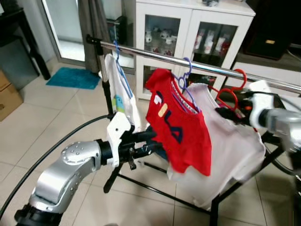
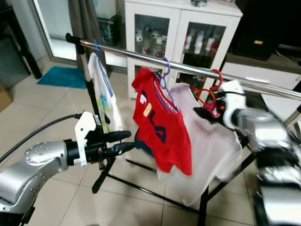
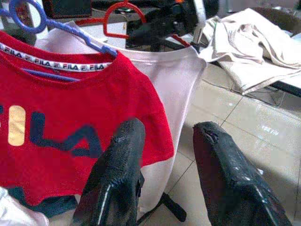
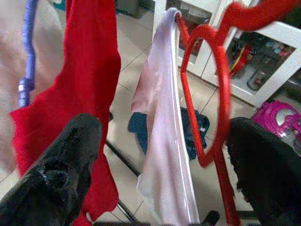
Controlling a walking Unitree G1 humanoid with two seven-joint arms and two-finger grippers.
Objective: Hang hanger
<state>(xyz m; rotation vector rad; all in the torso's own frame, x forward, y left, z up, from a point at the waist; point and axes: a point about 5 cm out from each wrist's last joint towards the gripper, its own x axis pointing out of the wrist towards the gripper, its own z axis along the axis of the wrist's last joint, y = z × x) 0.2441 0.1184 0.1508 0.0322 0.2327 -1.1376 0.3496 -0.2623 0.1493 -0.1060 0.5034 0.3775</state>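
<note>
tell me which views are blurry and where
Right eye view: the right arm smears at the lower right, while the red shirt is fairly sharp. Left eye view: the right hand by the red hanger is soft. Right wrist view: the black fingers are out of focus. Left wrist view: mostly sharp.

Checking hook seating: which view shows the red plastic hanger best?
Right wrist view: the red plastic hanger is close up between the open right gripper fingers, pale shirt on it. The eye views show its hook over the metal rail, small. Left wrist view shows it partly, behind the red shirt.
</note>
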